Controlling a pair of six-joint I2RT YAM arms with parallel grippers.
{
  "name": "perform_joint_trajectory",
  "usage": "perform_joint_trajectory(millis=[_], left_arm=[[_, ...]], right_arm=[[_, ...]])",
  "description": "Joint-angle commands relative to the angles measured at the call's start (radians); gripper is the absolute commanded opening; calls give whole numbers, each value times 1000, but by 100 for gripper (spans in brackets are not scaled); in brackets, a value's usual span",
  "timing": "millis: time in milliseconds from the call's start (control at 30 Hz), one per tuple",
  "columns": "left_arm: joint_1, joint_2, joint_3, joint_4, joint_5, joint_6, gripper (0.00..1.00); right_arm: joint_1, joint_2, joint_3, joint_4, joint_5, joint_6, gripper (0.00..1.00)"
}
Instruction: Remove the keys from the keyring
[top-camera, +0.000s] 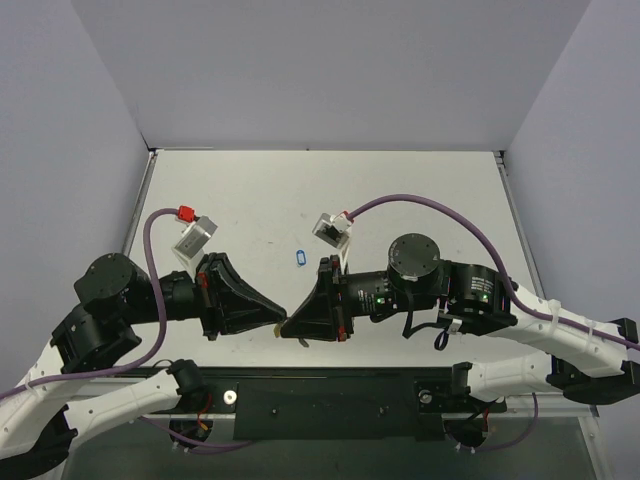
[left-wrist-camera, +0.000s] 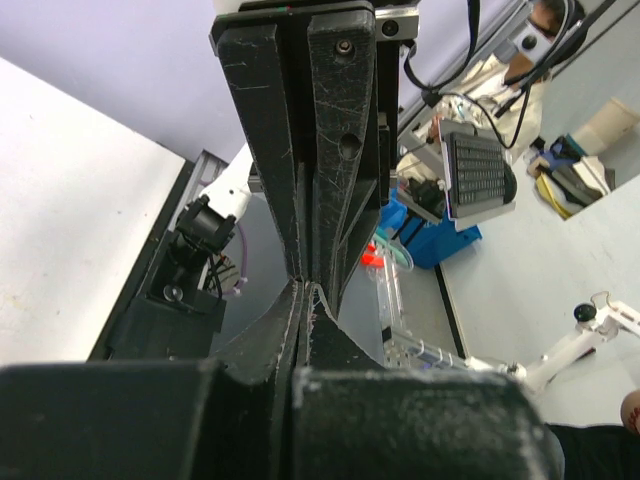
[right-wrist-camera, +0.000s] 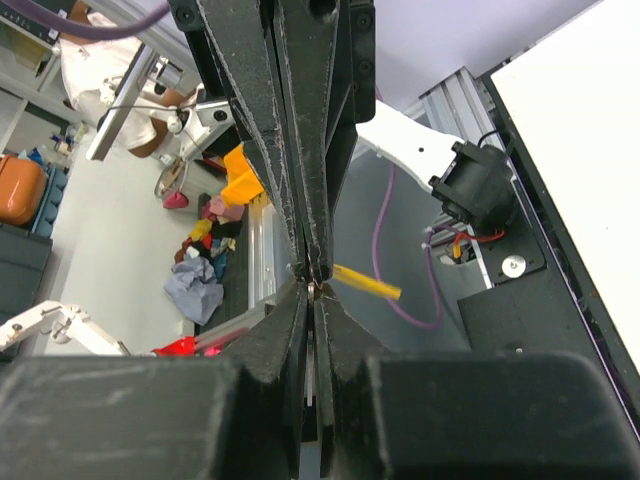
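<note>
The keyring (right-wrist-camera: 366, 282) shows in the right wrist view as a yellow tag sticking out sideways in the air, just where the two sets of fingertips meet. The keys are too small to make out. The left gripper (top-camera: 274, 320) and right gripper (top-camera: 292, 327) meet tip to tip above the table's (top-camera: 420, 190) near edge, both with jaws pressed fully together. Which pair pinches the keyring cannot be told. A small blue item (top-camera: 301, 257) lies on the table just beyond them.
</note>
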Motion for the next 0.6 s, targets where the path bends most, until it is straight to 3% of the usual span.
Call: perform_joint_trajectory(millis=[0,567], left_arm=[[-3,47,73,-158,129,79,0],[-3,80,107,-287,220,103,0]], right_arm=[[0,10,64,38,4,-27,0],[3,87,205,-177,-131,-94,0]])
